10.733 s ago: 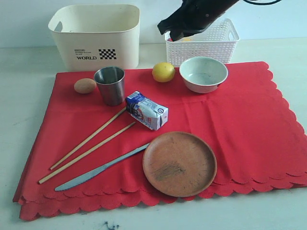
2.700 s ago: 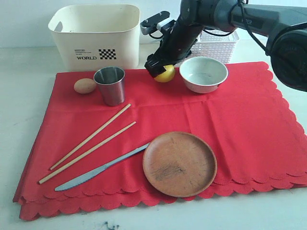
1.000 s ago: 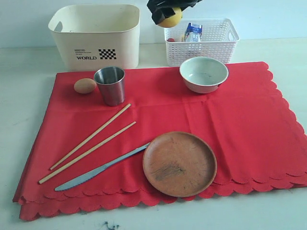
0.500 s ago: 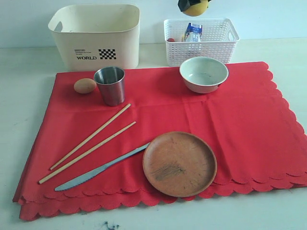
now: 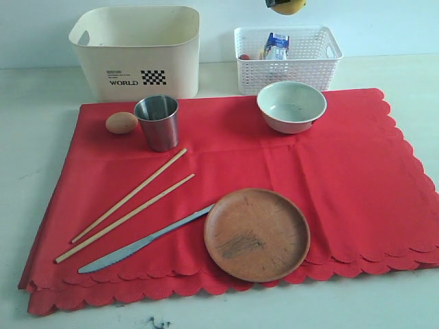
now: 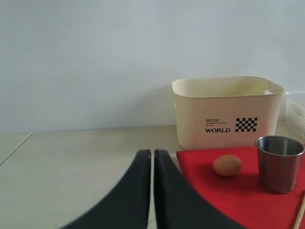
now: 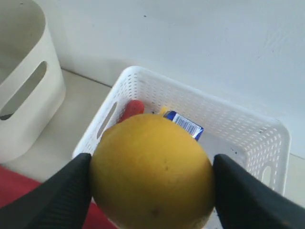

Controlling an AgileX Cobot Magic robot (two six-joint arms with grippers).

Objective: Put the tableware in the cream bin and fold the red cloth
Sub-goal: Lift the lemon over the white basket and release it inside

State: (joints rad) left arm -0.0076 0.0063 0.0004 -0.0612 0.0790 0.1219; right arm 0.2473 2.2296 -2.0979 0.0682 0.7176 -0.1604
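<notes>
Yellow lemon (image 7: 152,157) is sitting squarely between the two fingers of your right hand (image 7: 152,188), which is gripping it with the jaws spread wide around its middle. You are holding it high over the basket (image 7: 224,119), whose open top is lying directly below the hand. A carton (image 7: 183,125) and a red item (image 7: 132,109) are lying inside, under the fruit.

As I judge it, you are clearing food off the cloth (image 5: 343,157) before handling the tableware. To do it well, you should be lowering the hand until the lemon is hanging just above the rim before letting go. You should be aiming for the bare floor beside the carton, since a drop from this height is risking a bounce.

Your right arm is reaching up and far back, so the exterior view is catching only the lemon's underside.

Your left hand (image 6: 152,191) is hovering high over the worktop (image 6: 71,157), fingers pressed together on nothing, with the egg (image 6: 227,165), cup (image 6: 279,163) and bin (image 6: 224,112) ahead of it.

Nothing is lying in the bin that I can see. The cup, bowl (image 5: 291,105), chopsticks (image 5: 130,199), knife (image 5: 144,240) and plate (image 5: 257,234) are all resting on the cloth, well below the right hand.
</notes>
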